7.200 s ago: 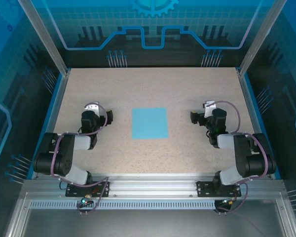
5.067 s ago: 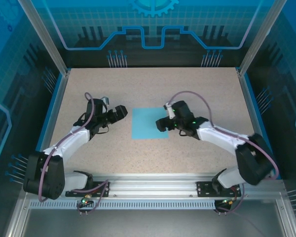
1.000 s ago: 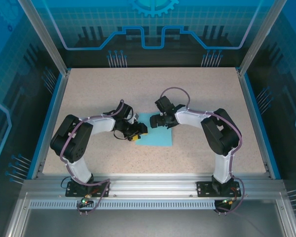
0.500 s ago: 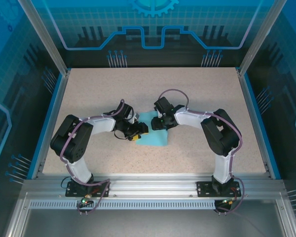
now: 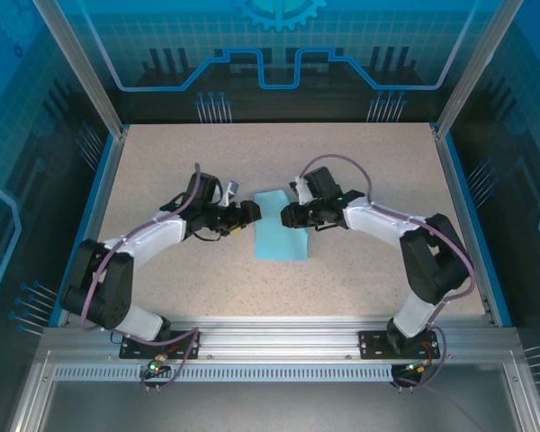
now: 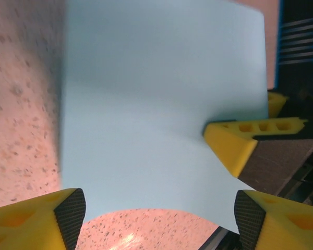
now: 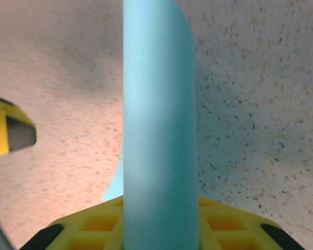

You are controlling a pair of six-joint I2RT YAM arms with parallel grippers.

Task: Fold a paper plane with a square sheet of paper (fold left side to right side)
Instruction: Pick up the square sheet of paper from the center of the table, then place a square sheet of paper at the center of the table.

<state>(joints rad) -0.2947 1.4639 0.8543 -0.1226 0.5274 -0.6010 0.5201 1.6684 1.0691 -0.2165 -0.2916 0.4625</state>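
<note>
Left gripper [image 5: 245, 216] has backed off since a second ago, fingers spread wide, now just off the 9 o'clock side of the thin light-blue square sheet of paper [image 5: 277, 241]. The sheet's near part is raised and bent above the speckled tabletop [image 5: 360, 162]. Further back, around 1 o'clock, the right gripper [image 5: 286, 216] pinches its lifted edge.

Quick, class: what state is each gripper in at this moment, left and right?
Left gripper: open, holding nothing.
Right gripper: closed on an edge of the blue sheet of paper.
</note>
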